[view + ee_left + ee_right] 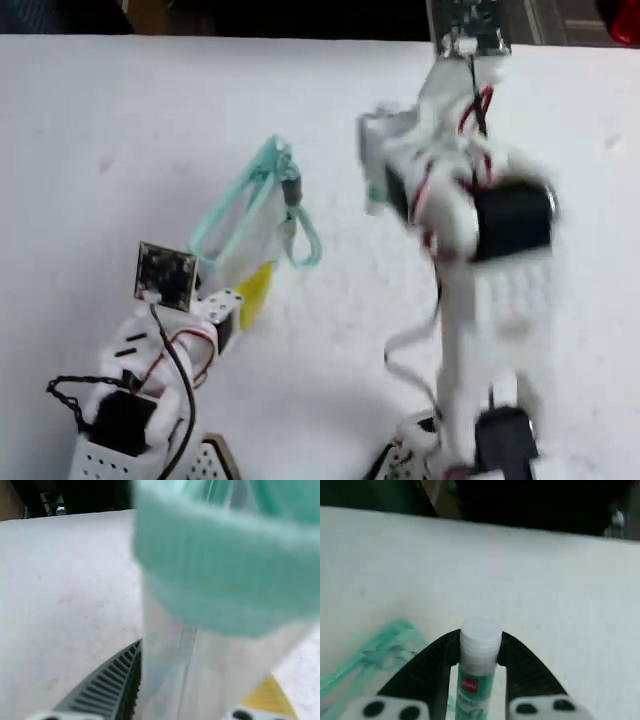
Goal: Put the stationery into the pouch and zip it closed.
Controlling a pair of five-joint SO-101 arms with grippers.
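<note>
Pouch [240, 222] of clear plastic with teal trim sits left of the middle of the white table [100, 120], its near end raised off the surface. The left gripper [245, 285] pinches that near end: in the left wrist view the clear wall and the wide teal band of the pouch [225, 570] run down between the gripper's [190, 697] 2 fingers, a grey ribbed finger [112, 687] on 1 side and a yellow-tipped one on the other. From the high view the pouch's teal rim looks spread apart at the top. A teal loop [303, 245] hangs from its far corner beside a dark zipper pull [291, 187].

The right gripper [479, 642] is closed around a glue stick [479, 667]. The stick stands between the 2 black fingers, white cap outward and a green label below it. It is held above the table, apart from the pouch, whose teal edge [375, 652] shows off to the side. In the high view the right arm [470, 220] hangs over the table to the right of the pouch, without touching it.
</note>
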